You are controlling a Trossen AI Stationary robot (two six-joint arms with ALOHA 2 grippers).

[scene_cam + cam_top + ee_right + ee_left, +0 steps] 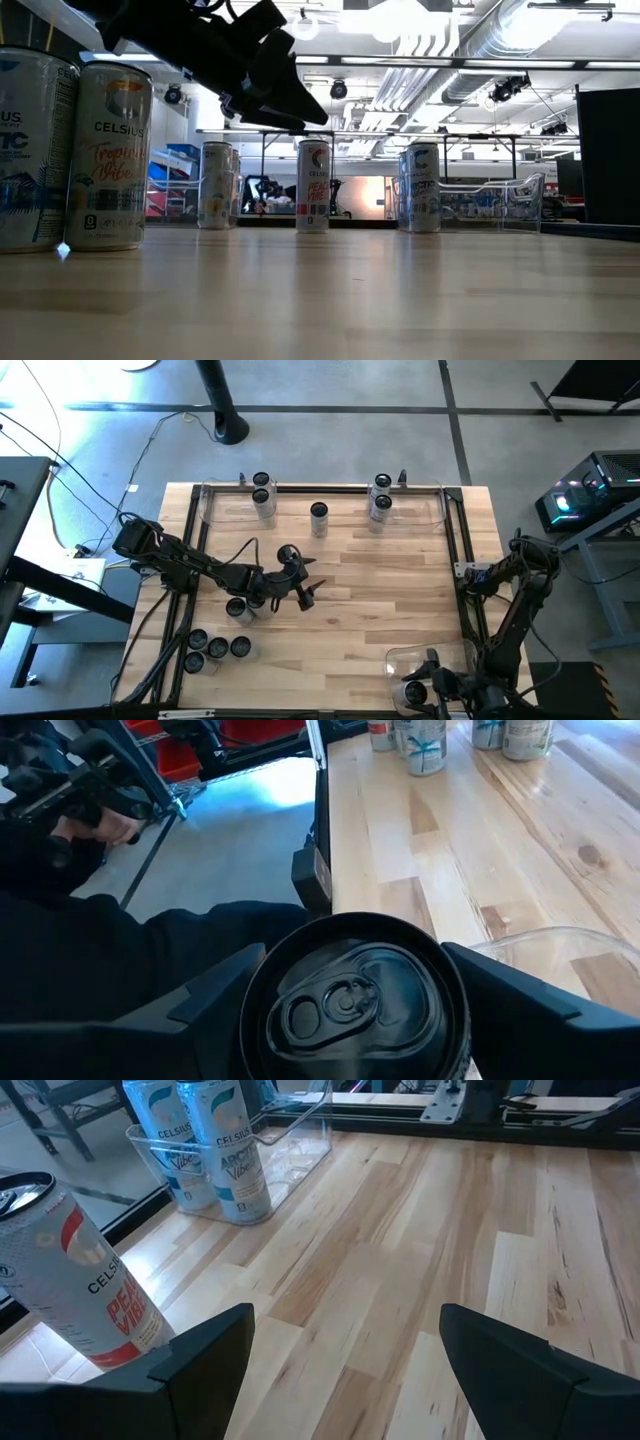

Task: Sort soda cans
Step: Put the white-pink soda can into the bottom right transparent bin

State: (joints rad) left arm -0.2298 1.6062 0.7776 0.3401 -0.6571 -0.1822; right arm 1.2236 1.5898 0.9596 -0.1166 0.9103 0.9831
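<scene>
The right gripper (432, 690) sits at the table's near right edge, partly cut off in the overhead view, and the wrist camera fills in the rest: its dark fingers stand on either side of a soda can with a dark round top and pull tab (352, 1005), close to its sides, though whether they press it or have let go I cannot tell. That can stands beside the curved wall of a clear plastic rectangular bin (400, 657). The left gripper (297, 582) hangs over the middle of the pale wooden table (390, 590), jaws spread wide and holding nothing — bare planks show between the fingers. A white can with red lettering (85, 1280) stands alone near it, seen only partly at the wrist frame's edge. Behind, two blue-and-white cans (215, 1145) stand in a second clear bin (225, 508) at the far right corner; two more cans (380, 500) stand in a bin at the far left. A cluster of cans (215, 650) waits near the left arm's base, some hidden under the arm.
</scene>
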